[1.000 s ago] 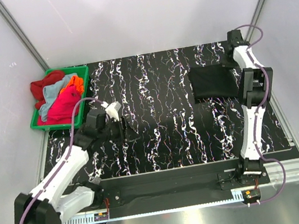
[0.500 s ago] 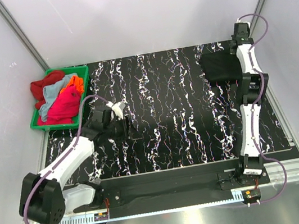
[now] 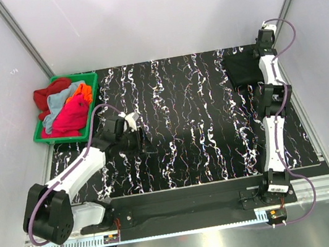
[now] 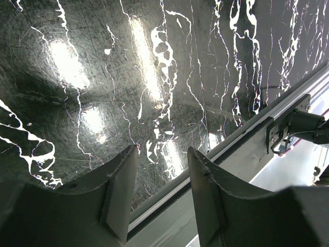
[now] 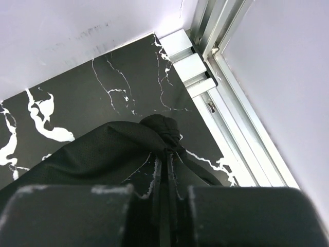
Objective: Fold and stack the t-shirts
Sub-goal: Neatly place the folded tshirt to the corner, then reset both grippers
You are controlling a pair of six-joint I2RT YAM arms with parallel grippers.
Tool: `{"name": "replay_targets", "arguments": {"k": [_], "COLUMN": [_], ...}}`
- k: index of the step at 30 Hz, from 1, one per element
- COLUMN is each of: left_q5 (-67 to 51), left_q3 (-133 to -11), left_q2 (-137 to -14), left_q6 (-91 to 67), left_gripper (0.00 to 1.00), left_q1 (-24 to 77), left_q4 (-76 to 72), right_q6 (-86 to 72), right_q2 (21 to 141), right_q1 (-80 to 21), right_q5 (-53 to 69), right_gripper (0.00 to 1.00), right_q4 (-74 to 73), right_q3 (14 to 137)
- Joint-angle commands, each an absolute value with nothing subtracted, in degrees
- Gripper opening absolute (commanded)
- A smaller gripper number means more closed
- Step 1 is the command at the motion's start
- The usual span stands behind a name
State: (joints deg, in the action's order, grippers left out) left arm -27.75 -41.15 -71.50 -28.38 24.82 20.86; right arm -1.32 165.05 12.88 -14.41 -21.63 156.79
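The right pincer is pressed together on a bunched bit of the black t-shirt. A second ago the shirt lay more toward the middle of the tabletop. Now the arm has pulled it away into the back corner, on the side far across from the green bin. It is about as far from the bin as it can get. The shirt looks like a small dark folded shape, with one edge lifted where the pincer pinches it.

I think this corner is the spot where the pile will go. So the black shirt seems nearly done, and the pincer may only need to let go.

The left pincer is spread apart and has nothing in it. It has slid a little but hangs low over the tabletop, near the bin. The red, blue, orange and pink shirts lie heaped in the bin. They are not folded yet, so most of the job is left.
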Motion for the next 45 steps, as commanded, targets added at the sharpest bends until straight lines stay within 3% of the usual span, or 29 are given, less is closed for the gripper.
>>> {"name": "replay_targets", "arguments": {"k": [1,2,3,6,7,10,17,23,25,34,45], "left_q5": [-28.92,-28.92,-28.92,-29.70,-30.49,-31.03,-32.70,-30.94,-29.45,-27.33,-30.93], "left_q3": [-42.98,-42.89,-42.89,-42.10,-41.84,-40.43,-36.57,-28.75,-25.50,-13.10,-0.62], "left_q2": [-70.40,-69.97,-69.53,-67.16,-66.63,-63.47,-54.42,-39.75,-31.70,-10.74,9.39], "left_q6": [-28.74,-28.83,-28.92,-29.44,-29.53,-29.01,-29.43,-41.54,-44.89,-62.65,-77.16], "left_gripper": [0.48,0.48,0.48,0.48,0.48,0.48,0.53,0.62,0.65,0.82,0.89], "left_q1": [24.52,24.61,24.61,24.70,24.70,24.70,25.05,25.31,25.31,25.31,25.31], "left_q4": [18.81,19.16,19.33,19.86,19.95,20.91,23.20,22.94,23.20,23.20,16.79], "right_q6": [-1.50,-1.32,-1.67,-1.76,-2.11,-5.09,-13.00,-19.66,-20.83,-33.82,-52.99], "right_q2": [164.62,163.49,162.52,156.81,154.97,146.62,124.25,96.14,85.85,53.48,39.56], "right_q1": [13.45,13.62,14.06,14.41,14.33,14.06,10.29,5.72,5.19,3.78,3.17], "right_q5": [-17.13,-18.01,-19.58,-23.55,-25.38,-26.98,-21.01,-5.38,5.46,28.78,52.72], "right_gripper": [0.12,0.16,0.32,0.39,0.51,0.66,0.84,0.91,1.00,1.00,1.00], "right_q4": [-15.73,-15.73,-15.82,-19.32,-20.73,-30.12,-53.76,-51.26,-48.62,-41.67,-12.77], "right_q3": [160.31,159.96,158.74,156.45,154.10,150.74,138.46,102.97,89.25,48.37,12.43]}}
